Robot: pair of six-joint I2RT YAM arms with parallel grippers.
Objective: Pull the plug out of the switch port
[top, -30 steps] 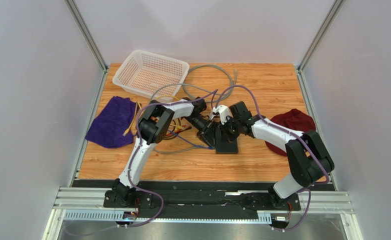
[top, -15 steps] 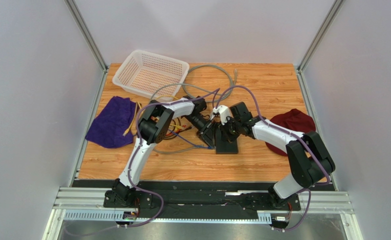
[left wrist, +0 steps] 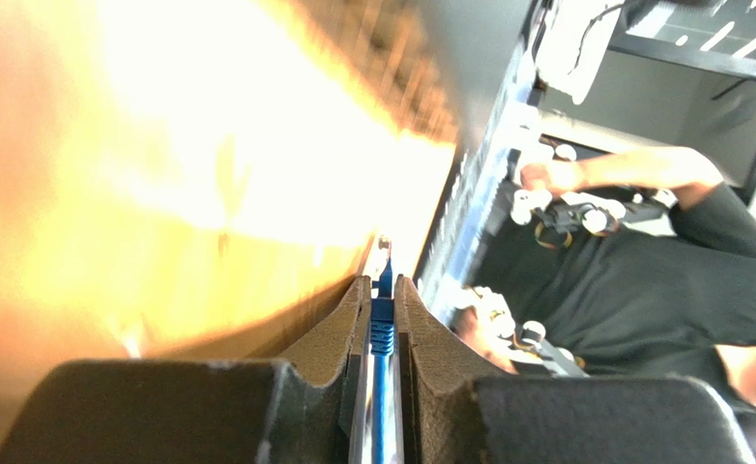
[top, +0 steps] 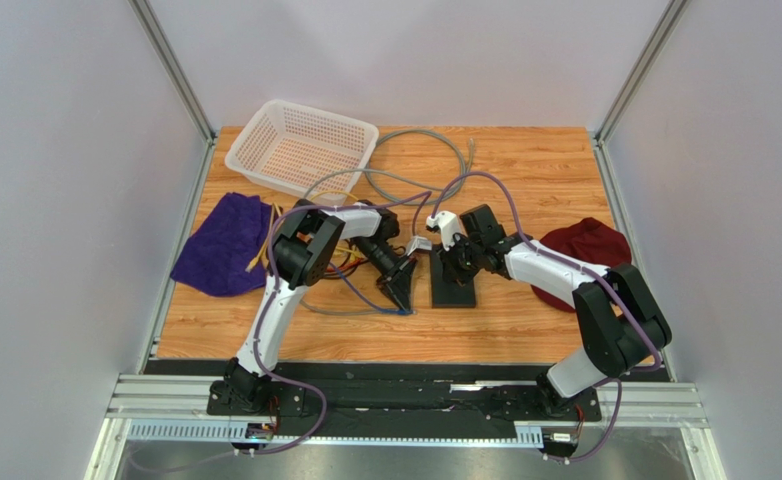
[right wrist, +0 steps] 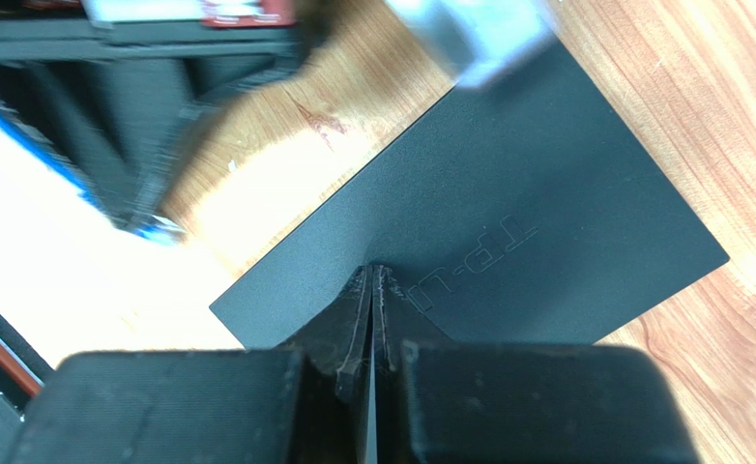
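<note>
One switch (top: 455,285) lies in the middle of the table (top: 525,320), with one white basket (top: 305,148) at the far left, one purple cloth (top: 223,245) on the left and one maroon cloth (top: 590,245) on the right. The right gripper (right wrist: 374,290), jaws pressed together, rests its tips on the switch's top, while the left gripper (left wrist: 382,319) is clamped narrowly on one blue plug (left wrist: 382,336). Since a second ago the left gripper has drawn leftward and now stands apart from the switch's left edge.

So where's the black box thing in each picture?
Top external: the switch lies mid-table, just right of centre.
Left wrist: not in it; only the plug, blue-booted, shows.
Right wrist: the switch fills the middle and right.
Shared landmark: the wooden table, in all three.
</note>
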